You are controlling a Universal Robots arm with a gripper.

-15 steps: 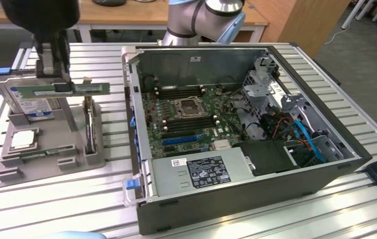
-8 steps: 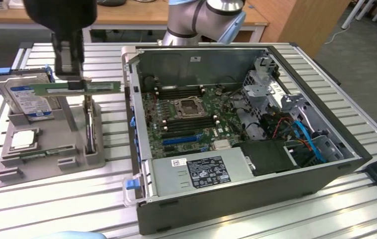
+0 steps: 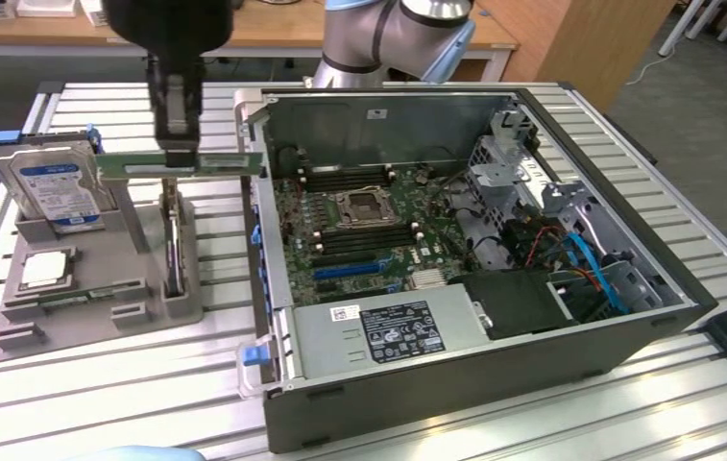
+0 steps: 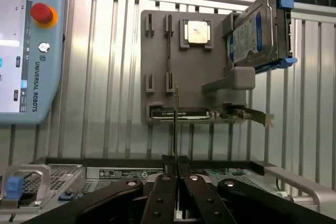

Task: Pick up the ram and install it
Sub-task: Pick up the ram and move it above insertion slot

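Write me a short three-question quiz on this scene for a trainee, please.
1. True or false: the gripper is shut on the ram.
2. Where is the ram relative to the computer case?
A) seated in a slot inside it
B) held in the air by the grey holder
C) lying flat on top of it
3. Which blue-labelled part stands upright in the grey holder?

Key: 1 true; 2 B; 3 the hard drive.
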